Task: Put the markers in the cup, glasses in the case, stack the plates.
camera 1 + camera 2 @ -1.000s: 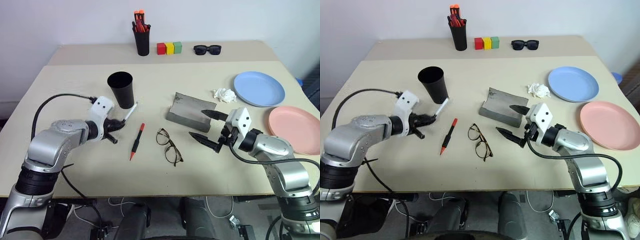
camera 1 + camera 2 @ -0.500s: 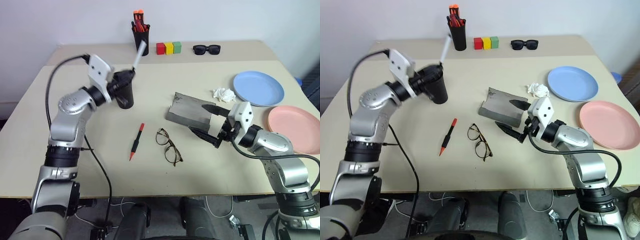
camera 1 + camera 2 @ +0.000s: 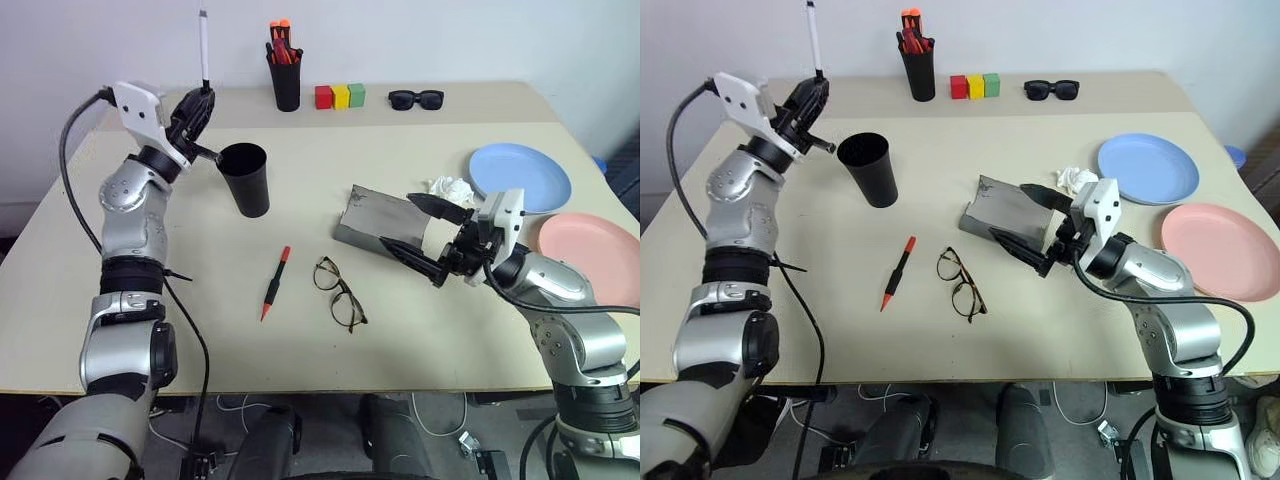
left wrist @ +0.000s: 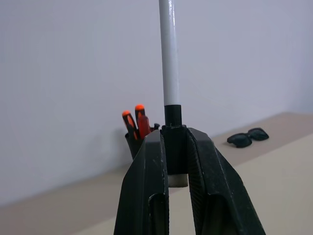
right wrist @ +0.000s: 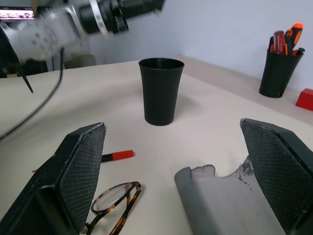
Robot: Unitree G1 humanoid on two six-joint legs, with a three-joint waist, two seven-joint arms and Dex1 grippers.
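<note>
A pale beige surface (image 3: pixel 180 340) is seen, made of two slabs with a seam running across near the far end. A plain white wall (image 3: pixel 450 40) is set directly behind it. Dark floor with cables (image 3: pixel 440 420) is glimpsed below the near edge. Even, soft lighting is cast, with faint shadows.

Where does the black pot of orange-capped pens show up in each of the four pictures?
Left eye view: pen pot at the table's far edge, beside the coloured blocks.
Right eye view: same spot.
Left wrist view: beyond the left pincer holding the marker.
Right wrist view: beyond the cup.
Shared landmark: the white wall behind it.
</note>
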